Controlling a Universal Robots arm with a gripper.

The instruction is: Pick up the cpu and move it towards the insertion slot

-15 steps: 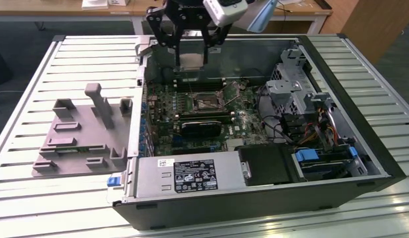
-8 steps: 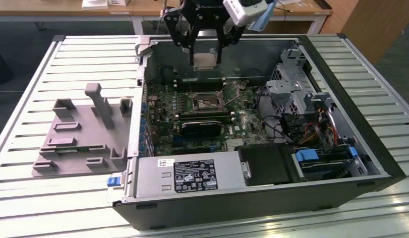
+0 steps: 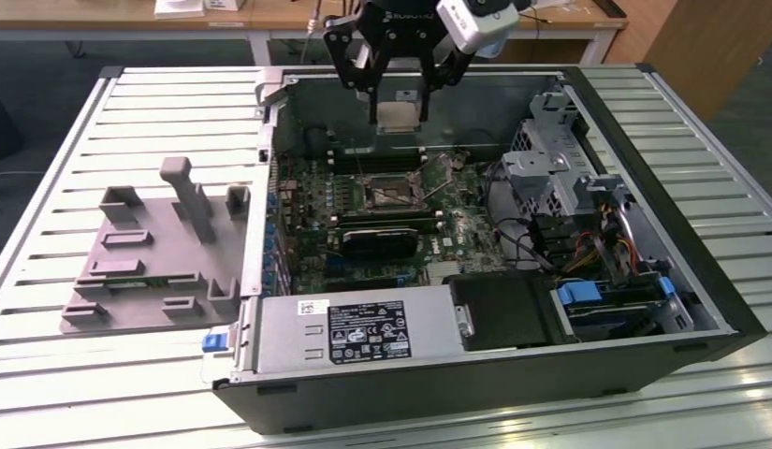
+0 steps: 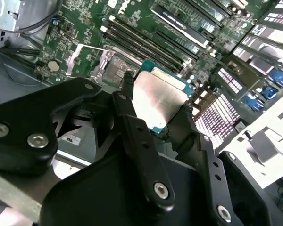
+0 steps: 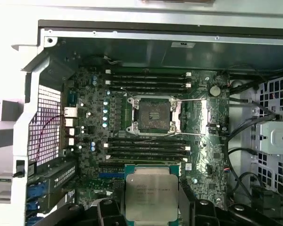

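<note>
I have the cpu [image 3: 399, 115] pinched between my jaws, one finger pressed on each of two opposite edges, its silvery top left bare between them. In the first wrist view the cpu [image 5: 151, 197] faces the camera with my fingers [image 5: 185, 200] dark along its sides, and in the second wrist view the chip [image 4: 159, 100] hangs clear of the board, touching nothing but me.

What matters now is where the insertion slot [image 3: 393, 193] lies from the chip. In the exterior view my gripper [image 3: 400, 105] hovers above the open computer case [image 3: 722, 309], and the slot sits below the chip and nearer the far wall, on the motherboard [image 3: 313, 221]. So the chip is well apart from the socket, both in height and across the board. In the first wrist view the socket [image 5: 154, 115], its shiny frame open around a dark centre, lies straight ahead of the chip, with a bank of black memory slots [image 5: 146, 148] between the two.

The chip is square, so no long axis governs; its edges look roughly parallel to the socket's frame, and I judge little turning is called for.
</note>
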